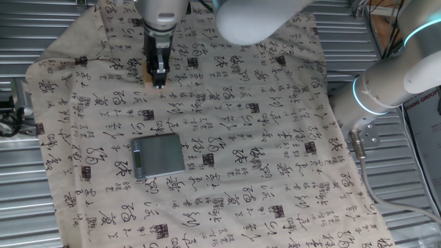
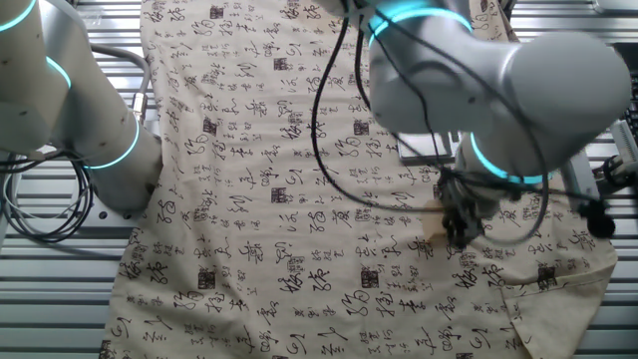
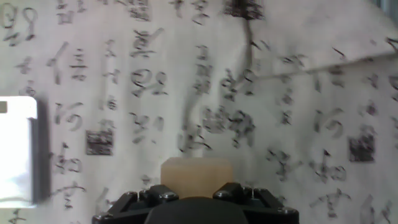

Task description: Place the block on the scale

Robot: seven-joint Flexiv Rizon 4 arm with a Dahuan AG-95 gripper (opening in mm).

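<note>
The block [image 3: 196, 176], a light tan wooden cube, sits between my gripper's [image 3: 196, 186] two black jaws at the bottom of the hand view; the jaws stand shut on its sides. In one fixed view the gripper [image 1: 159, 81] is low over the cloth near the far edge, left of centre, and a tan edge of the block [image 1: 148, 76] shows beside the fingers. The scale [image 1: 158, 154], a flat grey square, lies on the cloth well nearer the front. It shows at the hand view's left edge [image 3: 17, 152] and is partly hidden behind the arm in the other fixed view [image 2: 424, 150].
A beige cloth with black calligraphy [image 1: 262, 138] covers the table and has a raised fold [image 3: 311, 68] ahead of the gripper. A second robot arm's base [image 1: 393, 83] stands at the right. Ribbed metal table edges show around the cloth.
</note>
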